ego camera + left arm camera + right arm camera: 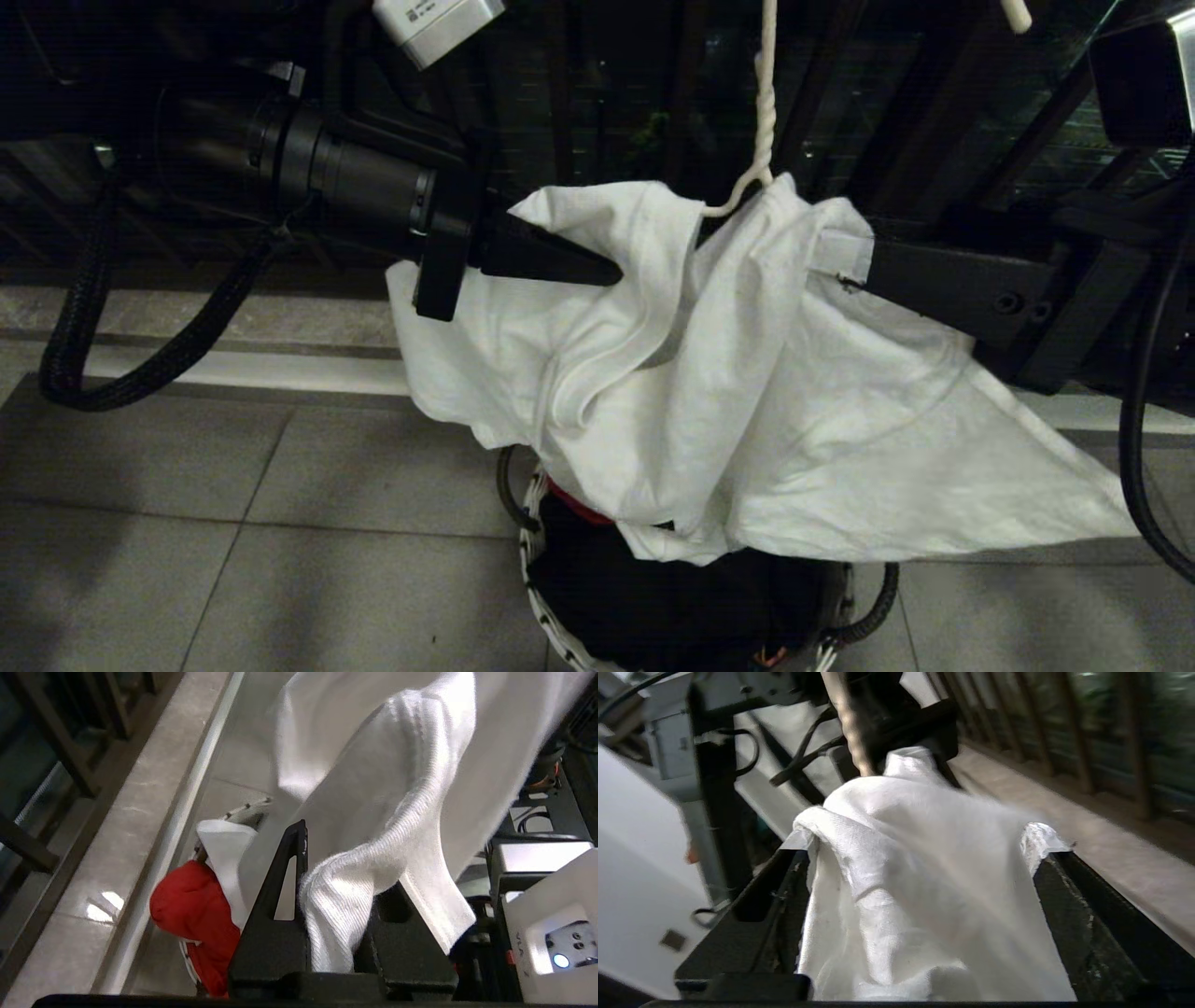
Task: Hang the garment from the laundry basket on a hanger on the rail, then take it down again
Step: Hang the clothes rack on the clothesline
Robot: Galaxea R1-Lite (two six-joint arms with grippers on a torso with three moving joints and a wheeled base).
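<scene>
The garment [747,392], a white T-shirt, hangs bunched and creased from the hanger [761,140]. The hanger's thin white twisted neck rises vertically out of the cloth. The laundry basket [537,560], white woven rim with black loop handles, stands on the floor directly below the garment.

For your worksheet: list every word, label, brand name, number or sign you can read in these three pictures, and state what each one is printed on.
No text here can be read with certainty.
White box above the left arm: small dark print, too small to read.
White robot housing in the left wrist view: faint grey letters, too blurred to read.
T-shirt: only plain white cloth shows, no lettering.
Basket, red cloth, hanger: no print seen.
</scene>
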